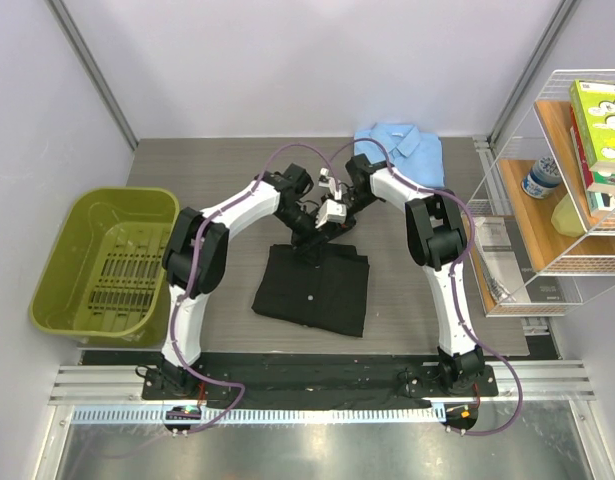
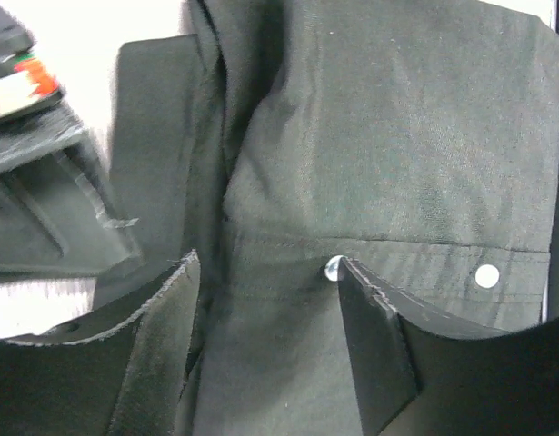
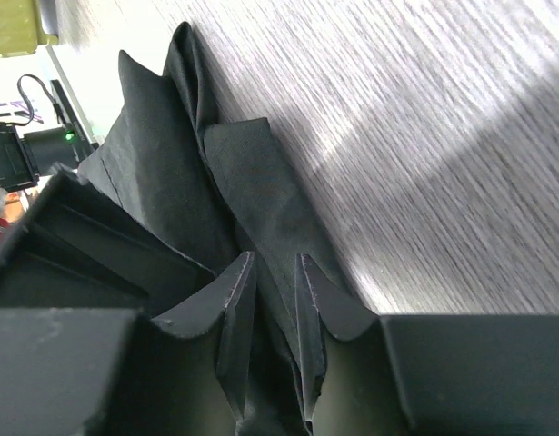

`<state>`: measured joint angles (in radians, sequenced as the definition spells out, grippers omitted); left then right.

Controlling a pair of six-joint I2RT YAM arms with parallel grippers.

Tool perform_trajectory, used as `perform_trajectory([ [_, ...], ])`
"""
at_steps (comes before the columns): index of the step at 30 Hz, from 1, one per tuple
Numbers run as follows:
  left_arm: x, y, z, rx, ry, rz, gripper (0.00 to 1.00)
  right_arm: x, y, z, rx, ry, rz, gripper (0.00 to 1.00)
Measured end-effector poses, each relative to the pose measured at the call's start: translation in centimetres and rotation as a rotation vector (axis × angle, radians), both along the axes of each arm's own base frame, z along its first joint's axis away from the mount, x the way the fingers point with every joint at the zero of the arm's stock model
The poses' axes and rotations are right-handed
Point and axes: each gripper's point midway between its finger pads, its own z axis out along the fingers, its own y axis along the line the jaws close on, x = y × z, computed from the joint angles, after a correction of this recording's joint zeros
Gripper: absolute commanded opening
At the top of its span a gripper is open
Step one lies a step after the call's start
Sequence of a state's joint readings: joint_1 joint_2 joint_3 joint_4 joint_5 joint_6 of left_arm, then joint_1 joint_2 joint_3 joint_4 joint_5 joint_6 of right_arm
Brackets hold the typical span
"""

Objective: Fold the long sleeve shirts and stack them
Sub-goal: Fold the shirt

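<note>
The black long sleeve shirt (image 1: 312, 292) lies folded in the middle of the table, buttons up (image 2: 388, 154). The light blue shirt (image 1: 399, 146) rests folded at the back. Both grippers meet at the black shirt's far edge. My left gripper (image 1: 309, 240) (image 2: 267, 262) is open, its fingers straddling the black shirt's far edge from just above. My right gripper (image 1: 332, 232) (image 3: 274, 257) is nearly shut, with a raised fold of black cloth (image 3: 252, 191) pinched between its narrow jaws at the shirt's edge, beside bare table.
A green bin (image 1: 62, 270) stands at the left. At the right edge a wire shelf (image 1: 577, 180) holds boxes and a jar. The right arm's dark body (image 2: 43, 209) is close to my left fingers.
</note>
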<state>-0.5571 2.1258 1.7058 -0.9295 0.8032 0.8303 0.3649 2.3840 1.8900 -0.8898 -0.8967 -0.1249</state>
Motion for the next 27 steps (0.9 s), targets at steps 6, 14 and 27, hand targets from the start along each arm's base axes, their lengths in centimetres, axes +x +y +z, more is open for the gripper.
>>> perform_trajectory([
  [6, -0.6, -0.5, -0.5, 0.005, -0.006, -0.030, 0.24, -0.1, 0.0, -0.2, 0.000, -0.002, 0.008, 0.29],
  [14, -0.6, -0.6, -0.6, 0.018, 0.010, -0.009, 0.00, -0.3, 0.0, -0.7, 0.000, -0.012, 0.029, 0.28],
  [27, 3.2, -1.3, -0.7, 0.032, -0.087, 0.103, 0.00, -0.7, -0.2, -0.9, -0.003, -0.013, 0.050, 0.32],
])
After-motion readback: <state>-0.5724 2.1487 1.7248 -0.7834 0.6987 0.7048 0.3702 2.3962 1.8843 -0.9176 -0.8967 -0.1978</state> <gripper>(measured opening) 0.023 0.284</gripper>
